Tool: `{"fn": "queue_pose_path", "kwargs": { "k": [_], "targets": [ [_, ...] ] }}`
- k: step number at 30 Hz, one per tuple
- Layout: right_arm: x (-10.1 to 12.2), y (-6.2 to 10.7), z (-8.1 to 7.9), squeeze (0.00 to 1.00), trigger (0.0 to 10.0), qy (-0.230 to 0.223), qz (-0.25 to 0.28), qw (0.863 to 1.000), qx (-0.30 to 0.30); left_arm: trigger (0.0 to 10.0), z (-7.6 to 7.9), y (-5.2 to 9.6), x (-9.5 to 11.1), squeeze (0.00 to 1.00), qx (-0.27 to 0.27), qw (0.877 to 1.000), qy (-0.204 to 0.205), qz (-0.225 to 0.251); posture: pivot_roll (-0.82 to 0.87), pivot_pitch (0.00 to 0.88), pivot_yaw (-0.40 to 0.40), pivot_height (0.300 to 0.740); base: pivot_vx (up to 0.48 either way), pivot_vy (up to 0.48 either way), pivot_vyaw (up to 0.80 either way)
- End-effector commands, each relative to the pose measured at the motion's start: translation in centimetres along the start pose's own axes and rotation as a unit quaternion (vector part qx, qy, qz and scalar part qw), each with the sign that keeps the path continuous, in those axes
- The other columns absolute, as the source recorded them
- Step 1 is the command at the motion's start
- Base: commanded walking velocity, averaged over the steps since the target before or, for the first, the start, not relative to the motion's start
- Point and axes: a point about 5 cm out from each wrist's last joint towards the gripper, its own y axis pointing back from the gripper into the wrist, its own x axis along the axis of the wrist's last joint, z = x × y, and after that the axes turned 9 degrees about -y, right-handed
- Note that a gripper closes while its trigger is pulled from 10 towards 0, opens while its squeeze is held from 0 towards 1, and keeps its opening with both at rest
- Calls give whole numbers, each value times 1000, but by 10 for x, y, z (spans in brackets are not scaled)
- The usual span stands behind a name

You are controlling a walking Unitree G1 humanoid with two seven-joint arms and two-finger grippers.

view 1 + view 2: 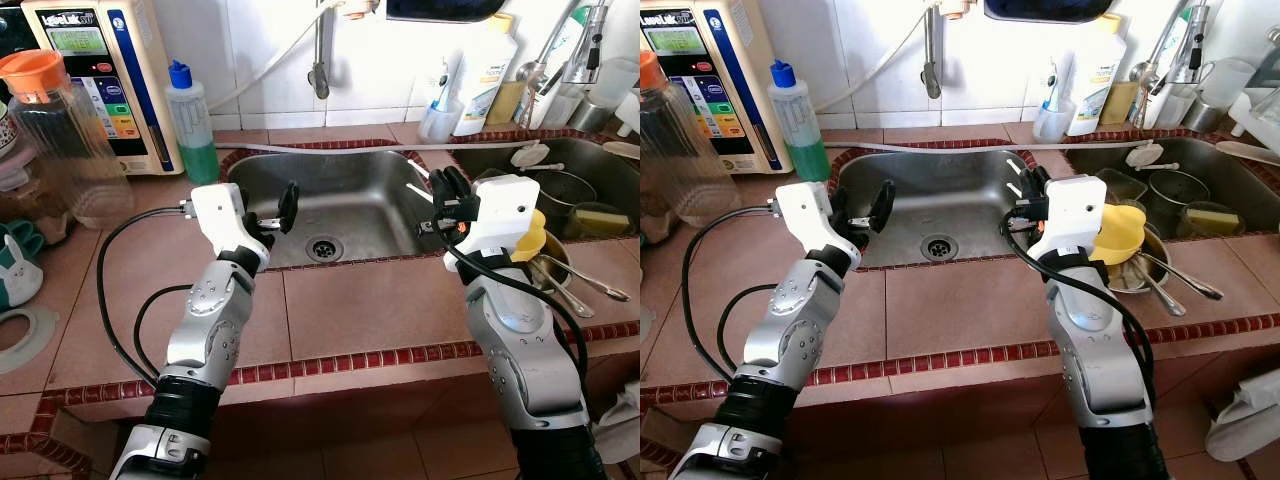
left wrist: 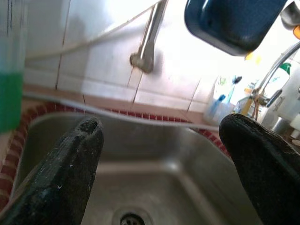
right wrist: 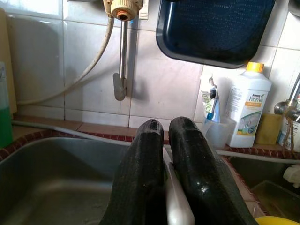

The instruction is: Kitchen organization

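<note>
Two sinks are set in the tiled counter (image 1: 360, 310): an empty one (image 1: 330, 205) at frame centre and a second (image 1: 560, 165) at upper right holding pots. The left gripper (image 1: 275, 215) hovers over the centre sink's left edge, fingers spread wide, holding nothing. The right gripper (image 1: 447, 190), at that sink's right edge, has its fingers (image 3: 187, 164) pinched on two white utensils (image 3: 178, 208).

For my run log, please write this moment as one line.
left gripper: open, over sink left edge | right gripper: shut on two white utensils, sink right edge
</note>
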Motion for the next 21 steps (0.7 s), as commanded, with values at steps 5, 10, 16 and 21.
{"fn": "queue_pose_path", "kwargs": {
  "k": [5,10,16,21],
  "targets": [
    [-21,64,-21,0,10000,-48,-91,993,52,10000,-20,56,21,0,-12,935,-349,61,118,0,-10,740,0,0,0],
    [-21,70,-22,0,10000,-51,-98,993,52,10000,-20,61,20,0,-4,929,-365,60,115,0,-10,740,0,0,0],
    [-18,74,-23,0,10000,-55,-105,992,51,10000,-18,64,21,0,-5,927,-371,57,115,0,-9,740,0,0,0],
    [-18,76,-23,0,10000,-54,-110,991,48,10000,-16,65,20,0,-12,923,-380,56,116,0,-5,740,0,0,0]
  ]
}}
